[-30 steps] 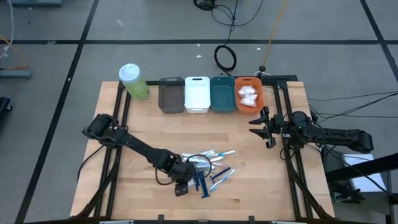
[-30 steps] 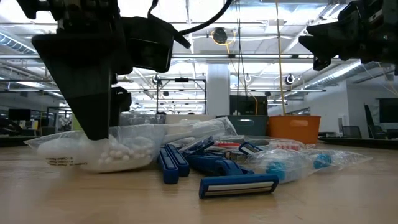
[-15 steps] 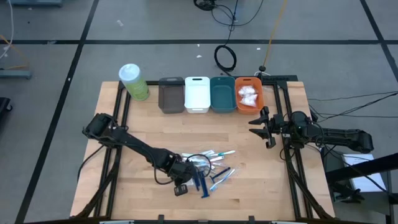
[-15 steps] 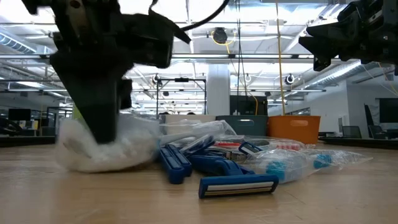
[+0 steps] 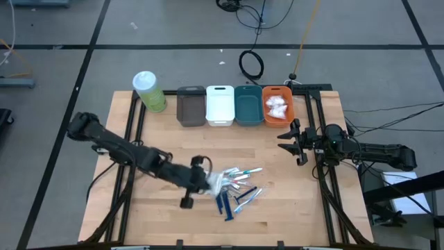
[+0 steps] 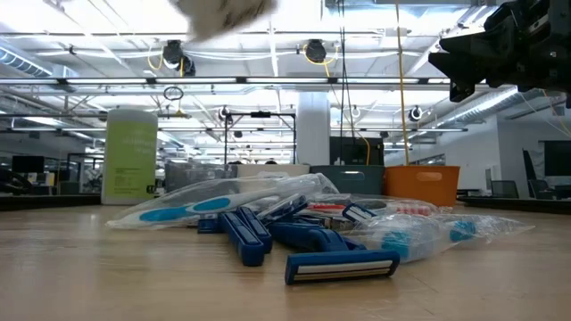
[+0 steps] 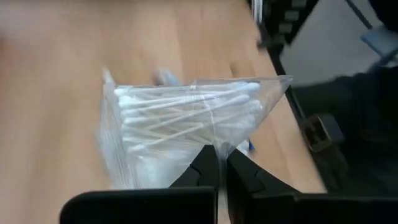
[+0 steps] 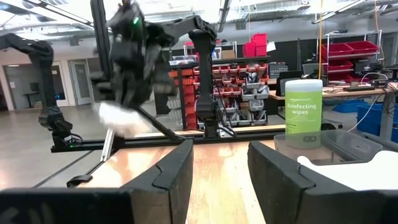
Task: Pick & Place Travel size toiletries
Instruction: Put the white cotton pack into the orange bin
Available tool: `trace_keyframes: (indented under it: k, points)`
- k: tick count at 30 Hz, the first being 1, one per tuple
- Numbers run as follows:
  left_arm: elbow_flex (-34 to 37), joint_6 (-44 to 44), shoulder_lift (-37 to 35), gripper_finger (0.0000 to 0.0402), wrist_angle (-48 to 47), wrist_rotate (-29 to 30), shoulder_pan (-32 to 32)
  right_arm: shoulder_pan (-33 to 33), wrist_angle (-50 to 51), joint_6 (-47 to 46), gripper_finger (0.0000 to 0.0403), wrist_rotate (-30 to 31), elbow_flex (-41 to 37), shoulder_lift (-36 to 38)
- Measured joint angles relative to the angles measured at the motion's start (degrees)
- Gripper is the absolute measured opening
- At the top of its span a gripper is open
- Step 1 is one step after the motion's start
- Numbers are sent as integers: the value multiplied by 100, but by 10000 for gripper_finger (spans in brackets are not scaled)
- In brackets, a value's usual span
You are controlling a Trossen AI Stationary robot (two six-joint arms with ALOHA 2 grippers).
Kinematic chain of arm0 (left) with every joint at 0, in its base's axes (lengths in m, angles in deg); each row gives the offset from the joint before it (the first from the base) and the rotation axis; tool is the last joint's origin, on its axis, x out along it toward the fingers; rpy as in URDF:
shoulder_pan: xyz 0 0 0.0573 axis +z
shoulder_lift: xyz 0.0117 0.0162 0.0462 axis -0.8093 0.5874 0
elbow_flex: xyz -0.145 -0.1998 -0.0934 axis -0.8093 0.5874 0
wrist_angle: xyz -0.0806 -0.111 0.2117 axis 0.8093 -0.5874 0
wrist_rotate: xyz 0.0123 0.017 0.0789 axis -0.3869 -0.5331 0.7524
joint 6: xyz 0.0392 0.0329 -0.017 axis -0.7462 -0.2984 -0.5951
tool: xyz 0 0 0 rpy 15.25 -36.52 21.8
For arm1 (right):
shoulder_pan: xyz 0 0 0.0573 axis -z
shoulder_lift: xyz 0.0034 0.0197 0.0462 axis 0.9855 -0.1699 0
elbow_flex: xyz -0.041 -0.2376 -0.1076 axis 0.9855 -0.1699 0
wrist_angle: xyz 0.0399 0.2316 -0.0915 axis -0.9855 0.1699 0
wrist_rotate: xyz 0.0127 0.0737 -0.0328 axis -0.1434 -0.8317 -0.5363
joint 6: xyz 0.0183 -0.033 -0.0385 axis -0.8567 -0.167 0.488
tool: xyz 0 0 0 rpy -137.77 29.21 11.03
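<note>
**Swab pouch in the left gripper, above the pile**

While the right gripper [image 5: 290, 142] waits with its fingers spread apart over the right side of the light wooden counter [image 5: 173, 139], just near of the orange plastic bin [image 5: 279, 105], the left gripper [image 5: 208, 182] is clenched on a clear crinkly pouch of white cotton swabs [image 7: 180, 124]. The left wrist view shows the two dark fingers [image 7: 202, 174] pinched together on the pouch's lower edge, with the swabs lying crosswise inside. From above, the pouch [image 5: 216, 182] sits at the left end of the heap of remaining toiletries; in the low view it appears blurred at the top [image 6: 223, 13], clear of the counter.

On the counter lie the dark blue T-shaped razors [image 5: 225, 205], touching one another, and beside them slim pale-blue sticks in clear wrappers [image 5: 244, 171]. A wrapped pale-blue toothbrush [image 6: 192, 207] lies at the left of the heap in the low view.

Along the far edge stand a grey bin [image 5: 191, 105], a white bin [image 5: 220, 105], a teal bin [image 5: 248, 104] and the orange bin, which holds white pouches [image 5: 276, 106]. A pale-green cylinder with a white lid [image 5: 148, 91] stands left of the grey bin.
</note>
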Motion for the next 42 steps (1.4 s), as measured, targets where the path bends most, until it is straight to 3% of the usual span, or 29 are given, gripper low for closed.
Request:
trace_keyframes:
  k: [2, 4, 9, 15, 19, 23, 28, 33, 42]
  points:
    - [-2, -604, -168, 1, 218, -29, 179, 0, -5, 2, 141, 3, 0, -19]
    - [-6, -1139, -225, 1, 526, -427, 471, 0, 3, 1, 141, 21, 0, -65]
    - [-5, -2091, -89, 1, 1259, -2305, 1460, 0, -10, 128, 141, 33, 0, -406]
    - [-4, -2216, 468, 1, 2391, -4410, 2611, -1, -438, 244, 141, 343, 0, -1047]
    - [-6, -1851, 1033, 0, 3222, -5193, 3089, -29, -1316, 240, 142, 343, 0, -1591]
    - [-4, -1541, 1560, 0, 3664, -5478, 3431, -164, -2177, 230, 160, 343, 58, -2195]
    - [-4, -746, 2002, 0, 4235, -5502, 3647, -379, -2368, 258, 220, 351, 498, -2922]
    - [-4, -241, 2103, 0, 4303, -5503, 3685, -533, -2319, 952, 270, 492, 1040, -3661]
    - [-4, 390, 2081, 1, 4273, -5505, 3586, -544, -2323, 1399, 287, 278, 1724, -4865]
